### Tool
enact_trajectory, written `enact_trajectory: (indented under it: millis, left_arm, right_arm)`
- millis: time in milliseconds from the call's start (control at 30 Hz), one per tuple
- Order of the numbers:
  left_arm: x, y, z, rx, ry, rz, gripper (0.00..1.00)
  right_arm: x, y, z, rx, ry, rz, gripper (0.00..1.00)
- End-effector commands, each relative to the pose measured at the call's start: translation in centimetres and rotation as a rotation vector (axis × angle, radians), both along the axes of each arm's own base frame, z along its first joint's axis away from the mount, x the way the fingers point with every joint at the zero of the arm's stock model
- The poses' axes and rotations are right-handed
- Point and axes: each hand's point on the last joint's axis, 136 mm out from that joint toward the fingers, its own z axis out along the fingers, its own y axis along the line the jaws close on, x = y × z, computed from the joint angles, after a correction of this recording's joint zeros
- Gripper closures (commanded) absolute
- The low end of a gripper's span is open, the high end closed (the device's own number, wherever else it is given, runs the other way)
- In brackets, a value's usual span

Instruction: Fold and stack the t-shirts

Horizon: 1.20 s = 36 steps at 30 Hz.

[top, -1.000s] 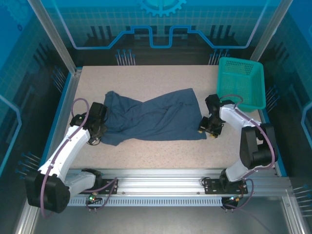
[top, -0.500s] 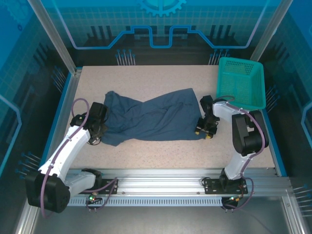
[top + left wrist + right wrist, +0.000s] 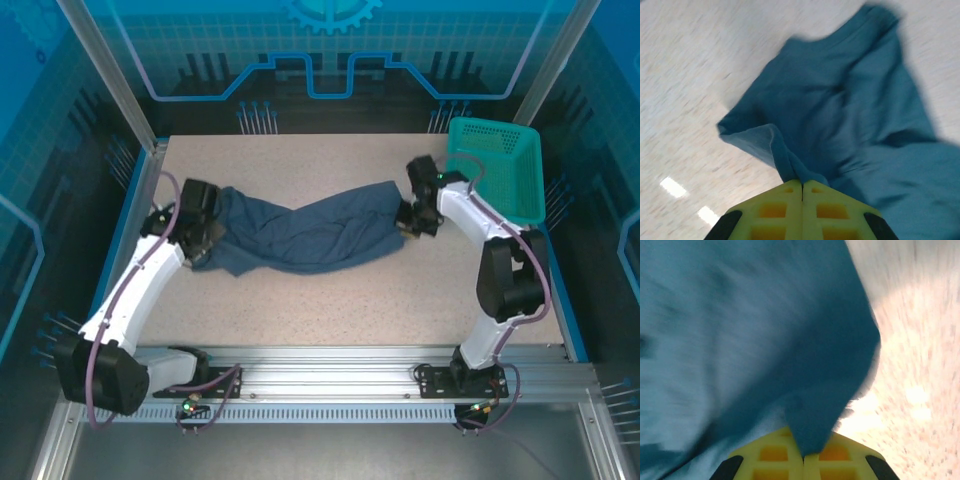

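A dark slate-blue t-shirt [image 3: 300,232] lies bunched and stretched across the middle of the table [image 3: 330,310]. My left gripper [image 3: 199,248] is shut on the shirt's left edge; in the left wrist view its yellow jaws [image 3: 802,187] pinch a fold of the t-shirt [image 3: 840,115]. My right gripper [image 3: 408,224] is shut on the shirt's right end, and the right wrist view shows the t-shirt [image 3: 750,330] draped from the closed yellow jaws [image 3: 804,452]. The cloth sags between the two grippers.
A teal mesh basket [image 3: 497,170] stands at the back right corner, just behind the right arm. Blue rails edge the table on the left and right. Bare tabletop lies in front of the shirt.
Both grippers moved toward the back of the table, dragging the shirt's near edge up with them. The shirt has narrowed into a bunched band.
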Motion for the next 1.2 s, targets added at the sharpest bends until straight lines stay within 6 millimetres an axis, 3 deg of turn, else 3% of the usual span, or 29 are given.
enact_trajectory:
  millis: [0,133,233,400,600,667,733,833,933,1100,1167]
  left_arm:
    - [4.6,0.5,7.5,-0.001,-0.221,-0.012,1.0]
    - [6.5,1.2,15.8,0.019,-0.429,0.005,1.0]
    - [5.8,1.7,21.4,0.041,-0.577,0.013,1.0]
    - [1.2,2.4,29.3,0.084,-0.837,-0.001,1.0]
    - [-3.4,2.5,36.4,0.13,-1.033,-0.041,1.0]
    - [-3.2,2.3,38.0,0.132,-1.061,-0.049,1.0]
    - [-1.9,1.8,39.1,0.137,-1.066,-0.077,1.0]
    - [2.2,1.3,39.1,0.129,-1.018,-0.112,1.0]
    - [7.4,1.0,37.9,0.06,-0.969,-0.152,1.0]
    - [15.2,0.8,36.6,-0.005,-0.964,-0.244,1.0]
    - [17.3,1.0,36.3,-0.032,-0.984,-0.271,1.0]
  right_arm:
    - [2.5,1.0,9.7,0.033,-0.243,0.064,1.0]
    - [4.2,1.6,18.1,0.07,-0.459,0.094,1.0]
    - [3.6,1.7,23.7,0.093,-0.612,0.122,1.0]
    - [-0.3,0.9,31.2,0.115,-0.825,0.15,1.0]
    - [-5.5,0.0,36.6,0.167,-0.984,0.15,1.0]
    - [-6.1,0.0,37.2,0.192,-0.991,0.146,1.0]
    - [-5.8,0.5,37.1,0.221,-0.971,0.147,1.0]
    - [-4.1,1.6,35.8,0.277,-0.909,0.154,1.0]
    - [-1.5,2.6,34.2,0.327,-0.849,0.153,1.0]
    - [3.9,3.9,31.7,0.378,-0.779,0.157,1.0]
    - [5.9,4.1,31.3,0.386,-0.772,0.154,1.0]
